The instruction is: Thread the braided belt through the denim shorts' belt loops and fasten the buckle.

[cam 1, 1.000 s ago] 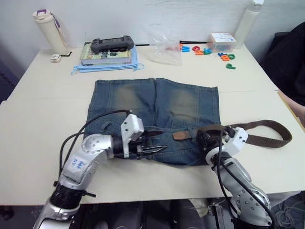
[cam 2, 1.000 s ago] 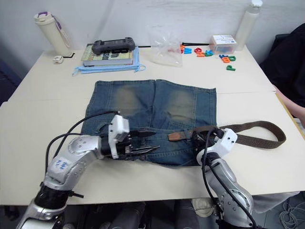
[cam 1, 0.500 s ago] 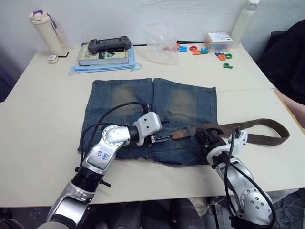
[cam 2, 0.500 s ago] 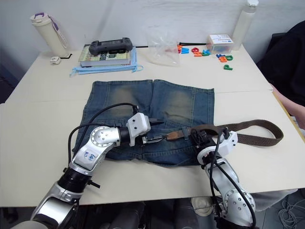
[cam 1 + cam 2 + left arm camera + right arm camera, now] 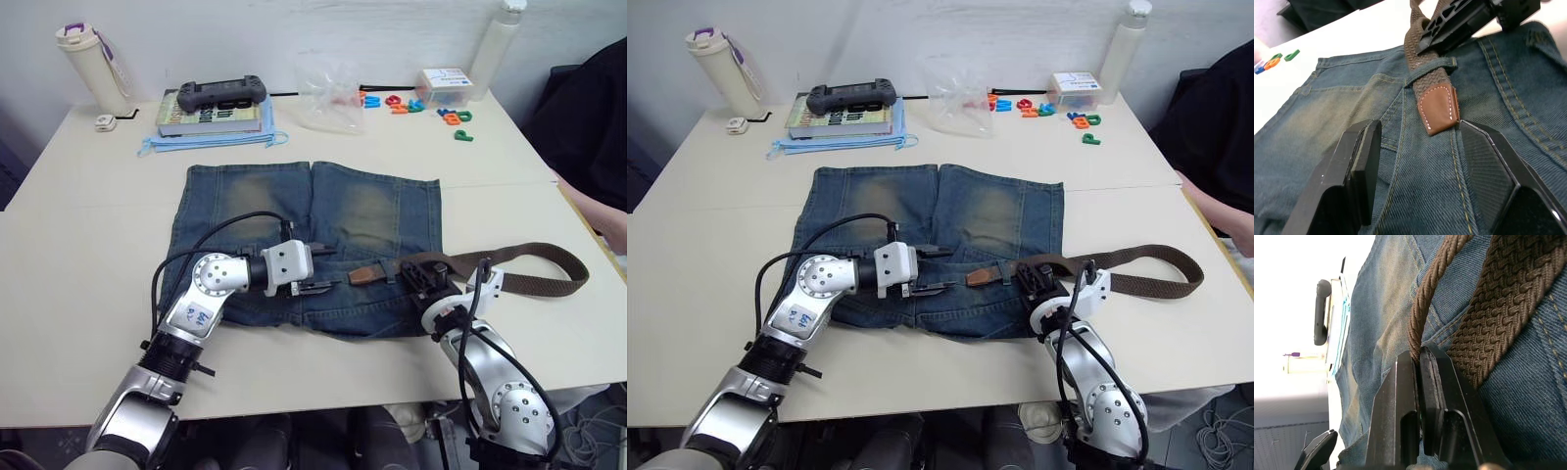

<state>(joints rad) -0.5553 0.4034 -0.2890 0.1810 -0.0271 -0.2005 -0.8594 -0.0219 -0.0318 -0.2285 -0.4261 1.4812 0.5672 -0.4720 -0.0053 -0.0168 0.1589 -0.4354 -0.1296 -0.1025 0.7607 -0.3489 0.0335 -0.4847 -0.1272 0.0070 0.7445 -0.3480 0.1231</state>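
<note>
Left gripper gaped astride the braided belt tip, just past one belt loop | right gripper pinched belt edge at shorts' 4 o'clock | advice: clamp tip squarely, draw toward 9 o'clock, right feeds slack.

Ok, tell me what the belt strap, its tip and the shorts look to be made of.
The braided belt strap looks like woven dark-brown cord or fabric: a basket-weave texture shows. Its tip seems smooth tan leather or a leather-like material, edged with pale stitching. The denim shorts are blue denim with diagonal twill, tan seams and faded yellowish patches.
</note>
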